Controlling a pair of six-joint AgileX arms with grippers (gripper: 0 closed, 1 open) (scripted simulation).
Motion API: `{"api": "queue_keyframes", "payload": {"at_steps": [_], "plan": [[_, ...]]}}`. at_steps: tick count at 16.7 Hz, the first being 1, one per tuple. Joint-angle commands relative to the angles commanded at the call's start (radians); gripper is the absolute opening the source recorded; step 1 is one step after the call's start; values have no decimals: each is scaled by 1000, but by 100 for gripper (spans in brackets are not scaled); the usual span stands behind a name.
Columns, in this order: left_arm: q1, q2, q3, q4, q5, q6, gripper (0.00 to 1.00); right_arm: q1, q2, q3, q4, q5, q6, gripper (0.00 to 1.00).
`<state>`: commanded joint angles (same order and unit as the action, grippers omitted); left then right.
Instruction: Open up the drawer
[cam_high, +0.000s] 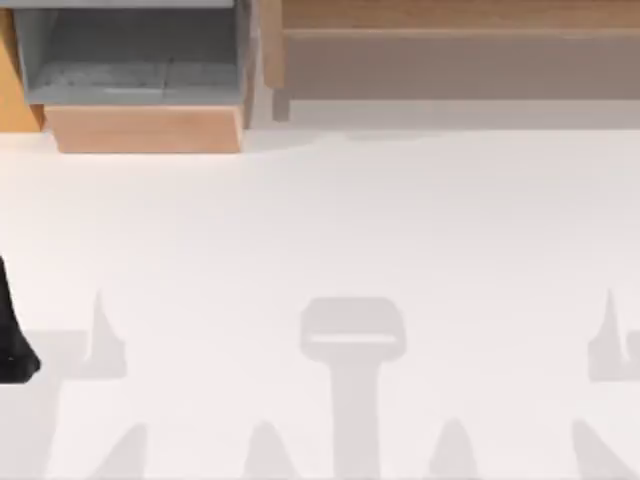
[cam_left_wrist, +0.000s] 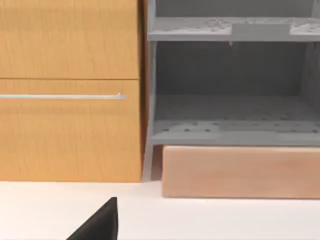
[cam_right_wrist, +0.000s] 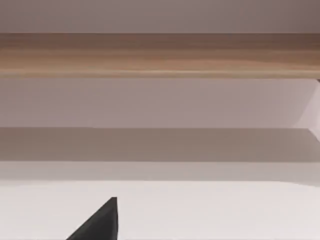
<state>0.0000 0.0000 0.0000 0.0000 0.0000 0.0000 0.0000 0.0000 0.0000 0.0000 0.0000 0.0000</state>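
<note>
The drawer (cam_left_wrist: 70, 132) is an orange-brown wooden front with a thin silver handle bar (cam_left_wrist: 62, 96) along its upper edge, set flush under another orange-brown panel. In the top view it is a narrow orange-brown strip (cam_high: 12, 95) at the far-left back. A black part of my left gripper (cam_left_wrist: 100, 224) sits low in the left wrist view, well short of the drawer and apart from it. My left arm (cam_high: 14, 345) is at the table's far-left edge. A black part of my right gripper (cam_right_wrist: 100, 224) faces the long shelf board.
Beside the drawer stands an open grey shelf unit, with a paler tan block beneath it. A long pale-brown shelf board (cam_high: 450, 20) runs along the back right. The white table (cam_high: 330, 220) spreads in front.
</note>
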Motion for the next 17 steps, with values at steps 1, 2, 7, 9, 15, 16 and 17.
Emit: {"api": "queue_keyframes", "payload": {"at_steps": [1,2,7,9,15,16,17], "plan": [[0,0,0,0,0,0,100,0,0,0,0,0,0,100],[-2,2,2,2,-2,0,100,0,0,0,0,0,0,100],[-161,169,106,102,-161,5,100,0,0,0,0,0,0,100],[-272,304,173,166,-271,6,100,0,0,0,0,0,0,100],[-598,724,370,355,-594,13,100,0,0,0,0,0,0,100],[-639,773,395,379,-634,14,100,0,0,0,0,0,0,100],[-673,813,416,400,-668,15,100,0,0,0,0,0,0,100]]}}
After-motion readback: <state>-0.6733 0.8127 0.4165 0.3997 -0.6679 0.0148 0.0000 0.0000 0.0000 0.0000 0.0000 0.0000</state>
